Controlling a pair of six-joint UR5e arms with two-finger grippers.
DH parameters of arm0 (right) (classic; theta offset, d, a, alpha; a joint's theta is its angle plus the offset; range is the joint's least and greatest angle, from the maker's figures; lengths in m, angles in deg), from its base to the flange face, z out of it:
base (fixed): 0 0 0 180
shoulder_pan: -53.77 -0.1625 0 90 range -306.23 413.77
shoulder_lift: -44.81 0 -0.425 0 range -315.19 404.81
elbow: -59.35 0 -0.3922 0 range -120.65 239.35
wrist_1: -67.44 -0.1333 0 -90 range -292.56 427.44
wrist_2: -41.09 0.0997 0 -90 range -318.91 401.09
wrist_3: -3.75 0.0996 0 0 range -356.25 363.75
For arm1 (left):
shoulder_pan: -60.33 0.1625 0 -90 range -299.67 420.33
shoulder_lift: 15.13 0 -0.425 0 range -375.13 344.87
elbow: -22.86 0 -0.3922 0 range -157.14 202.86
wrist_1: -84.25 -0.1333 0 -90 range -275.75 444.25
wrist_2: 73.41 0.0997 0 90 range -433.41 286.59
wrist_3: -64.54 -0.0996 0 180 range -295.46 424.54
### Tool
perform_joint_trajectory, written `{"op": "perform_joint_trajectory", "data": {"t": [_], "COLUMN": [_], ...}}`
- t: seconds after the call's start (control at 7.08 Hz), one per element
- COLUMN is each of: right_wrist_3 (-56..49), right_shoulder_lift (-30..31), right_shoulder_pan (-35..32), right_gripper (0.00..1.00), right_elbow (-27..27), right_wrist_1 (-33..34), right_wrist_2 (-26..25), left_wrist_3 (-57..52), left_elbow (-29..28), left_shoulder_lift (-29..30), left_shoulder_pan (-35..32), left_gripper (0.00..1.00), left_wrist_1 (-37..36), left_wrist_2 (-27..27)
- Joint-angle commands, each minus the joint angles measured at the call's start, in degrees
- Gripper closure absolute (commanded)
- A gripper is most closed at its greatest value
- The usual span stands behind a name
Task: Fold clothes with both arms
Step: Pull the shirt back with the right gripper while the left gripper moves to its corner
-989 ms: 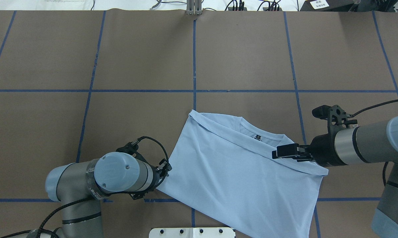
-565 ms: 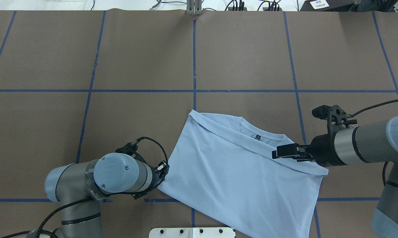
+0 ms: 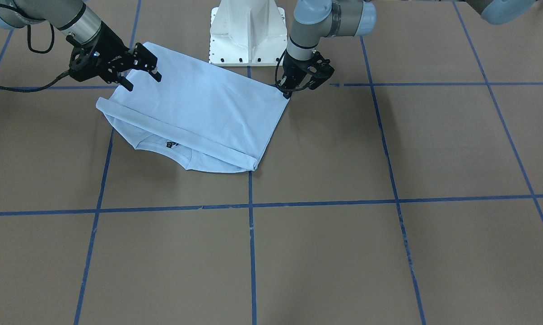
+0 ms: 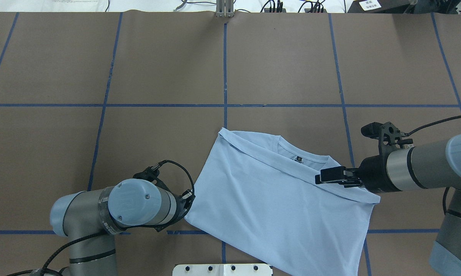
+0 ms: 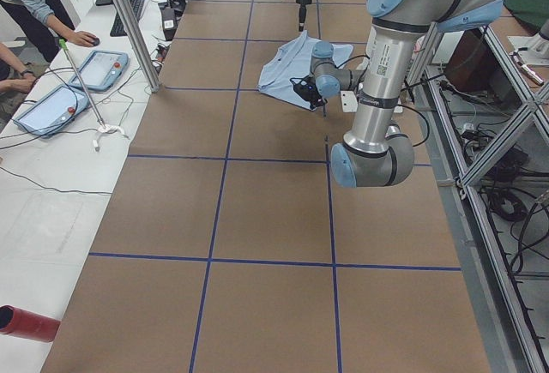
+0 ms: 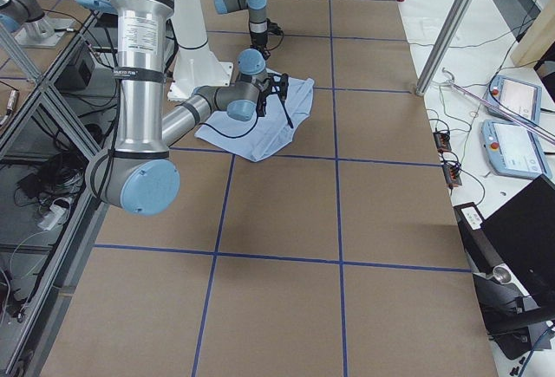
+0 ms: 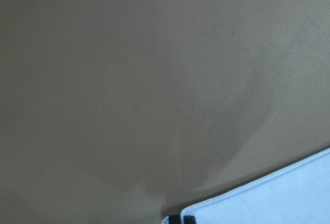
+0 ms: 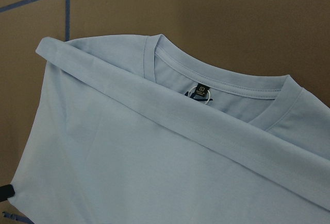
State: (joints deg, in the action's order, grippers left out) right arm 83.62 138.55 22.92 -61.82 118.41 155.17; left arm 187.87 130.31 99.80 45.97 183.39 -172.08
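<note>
The light blue T-shirt (image 4: 276,203) lies folded on the brown table, collar and neck label (image 4: 298,159) at the far side, with a folded band across below the collar. The chest print is hidden. It also shows in the front view (image 3: 199,108). My left gripper (image 3: 289,92) points down at the shirt's near left corner, with its fingers together on that corner. The left wrist view shows only this corner (image 7: 278,198) at a dark fingertip. My right gripper (image 3: 142,81) is open and empty just above the shirt's right edge, also seen from overhead (image 4: 319,177). The right wrist view looks along the shirt (image 8: 129,157).
The white pedestal base (image 3: 246,31) stands at the near side of the shirt. Blue tape lines (image 4: 225,69) divide the table into squares. Operators (image 5: 34,4) with tablets sit along the far side, and a red cylinder (image 5: 26,323) lies at the left end.
My left arm has shifted slightly to the left and toward the base at the shirt's corner. The right arm and the shirt have hardly moved.
</note>
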Motion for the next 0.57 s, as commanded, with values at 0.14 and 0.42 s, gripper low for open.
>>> {"op": "perform_joint_trajectory", "data": {"t": [0.14, 0.42], "right_wrist_3": [0.1, 0.1], "right_shoulder_lift": [-0.1, -0.4], "right_shoulder_pan": [0.0, 0.1], "right_gripper": [0.0, 0.0], "right_elbow": [-0.1, 0.1], "right_wrist_1": [0.0, -0.1], "right_wrist_2": [0.0, 0.1], "left_wrist_3": [-1.2, -1.6], "left_elbow": [0.7, -3.7], "left_shoulder_lift": [3.3, 7.0], "left_shoulder_pan": [-5.2, -11.3], "left_gripper": [1.0, 1.0], "left_wrist_1": [-2.5, -2.3], "left_wrist_2": [0.1, 0.3]}}
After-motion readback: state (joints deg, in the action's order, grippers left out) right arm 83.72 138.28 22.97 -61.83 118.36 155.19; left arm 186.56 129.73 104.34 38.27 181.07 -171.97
